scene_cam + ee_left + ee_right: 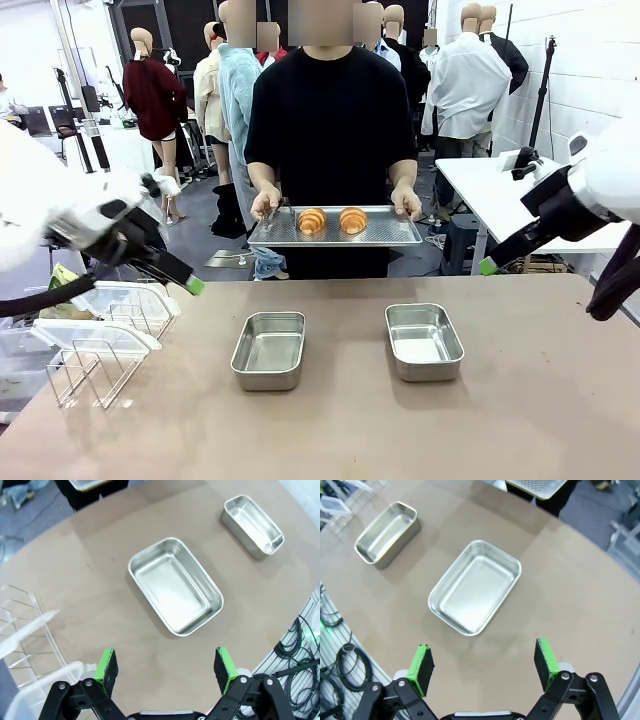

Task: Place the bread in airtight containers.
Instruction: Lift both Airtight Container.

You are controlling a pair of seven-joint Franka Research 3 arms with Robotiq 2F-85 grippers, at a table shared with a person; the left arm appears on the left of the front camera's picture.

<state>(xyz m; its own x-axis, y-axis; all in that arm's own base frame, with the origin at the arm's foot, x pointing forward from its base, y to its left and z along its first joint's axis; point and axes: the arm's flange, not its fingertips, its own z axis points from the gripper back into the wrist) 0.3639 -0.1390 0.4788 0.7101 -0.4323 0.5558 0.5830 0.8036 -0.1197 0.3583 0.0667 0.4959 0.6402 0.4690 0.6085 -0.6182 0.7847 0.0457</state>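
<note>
**Tins empty, rolls on the tray**

At 8 o'clock, the clear lids (95,333) in the wire rack (90,372) blurred together. Both arms were cropped by the picture edges. On the brown table (520,420), the left tin (269,350) sat at 7 o'clock and the right tin (424,341) at 5, apart and empty. At 12 o'clock, a person's hands (265,203) held a tray (400,238) carrying both rolls (312,221). The left gripper (167,665) and right gripper (484,662) hovered above the table, fingers spread wide, holding nothing.

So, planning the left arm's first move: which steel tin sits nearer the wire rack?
The left-hand tin, next to the wire rack; the other tin sits farther right.
</note>
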